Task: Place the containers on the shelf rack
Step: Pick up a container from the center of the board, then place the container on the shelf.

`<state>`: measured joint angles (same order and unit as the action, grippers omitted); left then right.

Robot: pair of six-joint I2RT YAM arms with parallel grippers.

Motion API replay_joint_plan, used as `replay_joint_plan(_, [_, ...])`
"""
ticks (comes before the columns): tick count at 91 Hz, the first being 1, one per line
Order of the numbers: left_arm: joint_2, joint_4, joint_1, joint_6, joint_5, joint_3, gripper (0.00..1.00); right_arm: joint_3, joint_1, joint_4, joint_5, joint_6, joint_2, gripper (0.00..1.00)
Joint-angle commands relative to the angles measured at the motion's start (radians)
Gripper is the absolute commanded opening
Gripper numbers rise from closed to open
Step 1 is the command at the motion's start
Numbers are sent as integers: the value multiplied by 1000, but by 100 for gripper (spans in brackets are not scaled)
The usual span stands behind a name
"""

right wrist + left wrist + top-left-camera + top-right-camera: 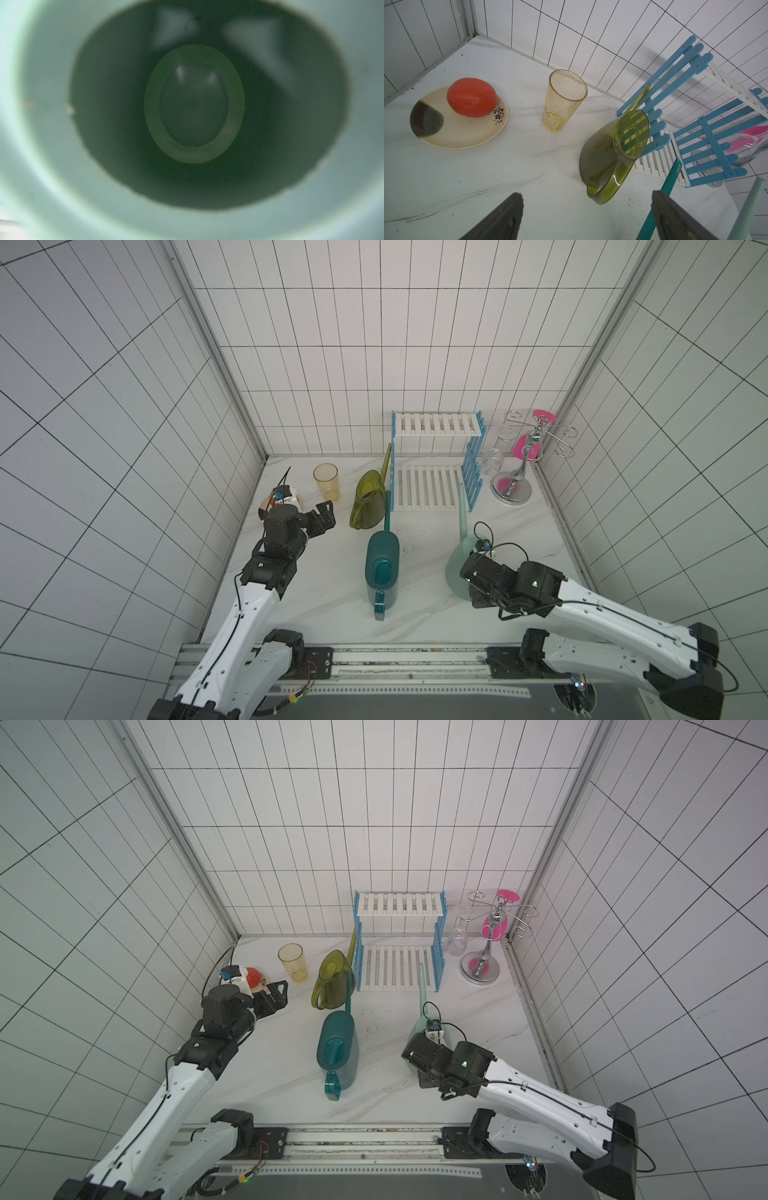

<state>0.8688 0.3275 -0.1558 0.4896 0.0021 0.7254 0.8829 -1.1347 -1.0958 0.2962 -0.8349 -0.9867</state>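
Note:
Three containers, all long-spouted cans, are on the white table in front of the shelf rack. The olive-yellow can leans against the rack's blue left frame. The dark teal can lies mid-table with its spout pointing at the rack. My left gripper is open just left of the olive can, whose handle is still beyond its fingertips, untouched. My right gripper is at the rear of the pale mint can, shut on it with its fingers hidden. The right wrist view looks straight into that can.
A yellow tumbler stands left of the olive can. A cream dish with a red ball is in the back left corner. A chrome cup stand with pink pieces and a hanging glass stands right of the rack. Tiled walls enclose three sides.

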Motion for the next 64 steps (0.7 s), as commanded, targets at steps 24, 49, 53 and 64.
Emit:
replay_joint_plan(24, [-3,68,-50,19,93,110,98,138,126,121,-50,170,-121,0])
replay_joint_plan(49, [-18,83,-77,7,58,116,98,236,290,177,-183,315,-275,0])
replay_joint_plan(53, [-19,73,-77,6,56,111,98,251,305,184,-186,334,-292,0])
replay_joint_plan(64, [-7,94,-78,-6,60,132,98,299,354,194,-198,378,-341,0])
